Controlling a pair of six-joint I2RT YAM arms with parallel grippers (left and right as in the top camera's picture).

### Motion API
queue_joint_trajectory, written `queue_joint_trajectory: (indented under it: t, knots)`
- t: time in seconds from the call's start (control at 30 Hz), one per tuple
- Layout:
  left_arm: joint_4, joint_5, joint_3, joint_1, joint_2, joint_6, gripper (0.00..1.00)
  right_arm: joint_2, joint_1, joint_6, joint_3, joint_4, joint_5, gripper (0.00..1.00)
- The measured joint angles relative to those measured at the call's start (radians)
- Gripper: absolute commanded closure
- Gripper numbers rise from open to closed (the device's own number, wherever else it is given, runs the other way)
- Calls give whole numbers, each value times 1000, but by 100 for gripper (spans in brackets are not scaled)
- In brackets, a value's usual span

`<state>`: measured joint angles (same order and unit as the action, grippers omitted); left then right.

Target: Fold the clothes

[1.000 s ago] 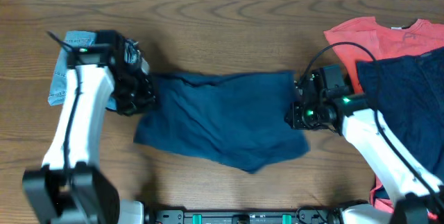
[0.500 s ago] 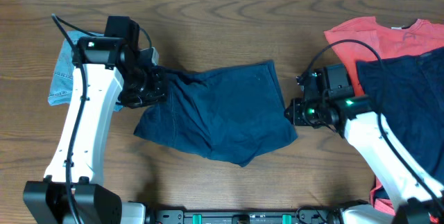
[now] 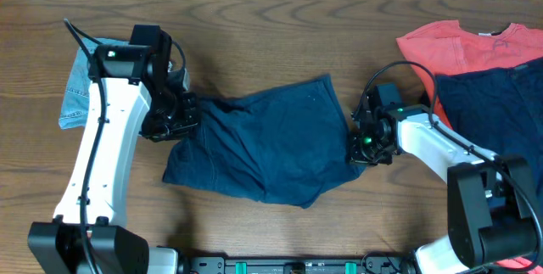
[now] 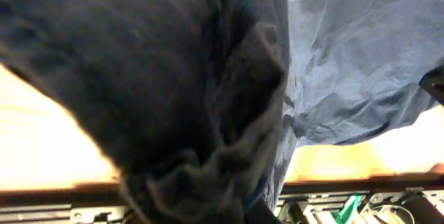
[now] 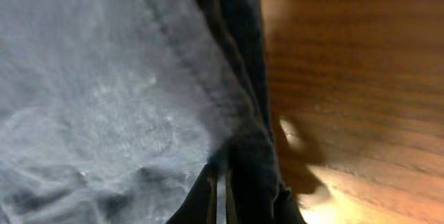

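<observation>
The wooden table [image 3: 271, 19] holds everything: navy shorts [image 3: 263, 151] spread rumpled across its middle, a second navy garment [image 3: 492, 96] lying over a red T-shirt [image 3: 458, 45] at the right edge, and denim shorts [image 3: 75, 96] at the far left, partly under the left arm. The likely trouble is an uneven hold. A pull could slip the navy shorts free on the right, where only the very edge of the hem seems caught, and the wadded left end may carry wrinkles into any fold. The left gripper [image 3: 174, 117] is pinched shut on a thin bit of cloth at the shorts' left end. The right gripper [image 5: 218, 182] is pinched together on the hem at their right end, with the fabric lying between the two.
</observation>
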<state>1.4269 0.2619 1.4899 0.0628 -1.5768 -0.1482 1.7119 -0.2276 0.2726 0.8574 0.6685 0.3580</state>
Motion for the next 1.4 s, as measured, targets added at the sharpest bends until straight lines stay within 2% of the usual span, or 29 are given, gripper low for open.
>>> queue_joint_trajectory:
  t: [0.23,1.0,1.27,1.4]
  knots:
    - [-31,5,60,37,0,-13,94,3,-2,-3,0,0,10,93]
    - [-486,27,61,579,-212,-332,94,4,-3,-4,2,1,10,91]
    - [-608,-34,61,687,-219,-359,94,4,-3,-4,3,2,8,91]
    - [-676,-53,61,703,-252,-378,89,4,-3,-4,3,2,8,91]
